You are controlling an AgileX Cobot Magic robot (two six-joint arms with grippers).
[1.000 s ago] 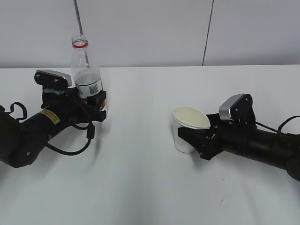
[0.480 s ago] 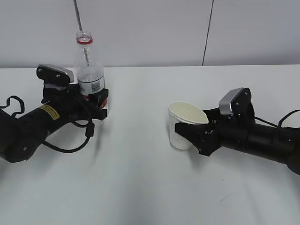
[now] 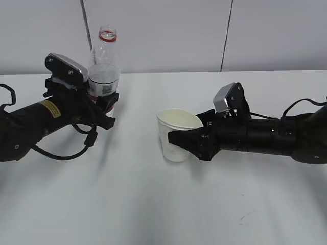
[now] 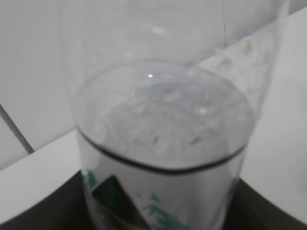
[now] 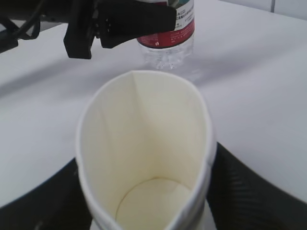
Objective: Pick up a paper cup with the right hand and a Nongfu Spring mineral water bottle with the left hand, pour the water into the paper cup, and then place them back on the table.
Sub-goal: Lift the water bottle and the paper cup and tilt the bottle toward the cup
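Observation:
The Nongfu Spring mineral water bottle (image 3: 104,66) stands upright with no cap and a red neck ring, its lower body clamped in my left gripper (image 3: 103,100). In the left wrist view the bottle (image 4: 163,96) fills the frame, the water (image 4: 163,122) level inside it, and dark fingers (image 4: 261,208) sit at the bottom corners. The paper cup (image 3: 177,133) is empty and squeezed to an oval by my right gripper (image 3: 187,128). The right wrist view looks down into the cup (image 5: 144,158), with black fingers (image 5: 242,184) on both sides and the bottle (image 5: 168,40) beyond it.
The white table (image 3: 153,204) stretches wide in front of both arms. A grey wall with two vertical seams stands behind. A black cable loops under the left arm (image 3: 36,122). The right arm (image 3: 271,135) lies low across the right side.
The left gripper has lifted the bottle and carried it a little to the right. The right gripper has carried the cup leftwards towards the middle of the table.

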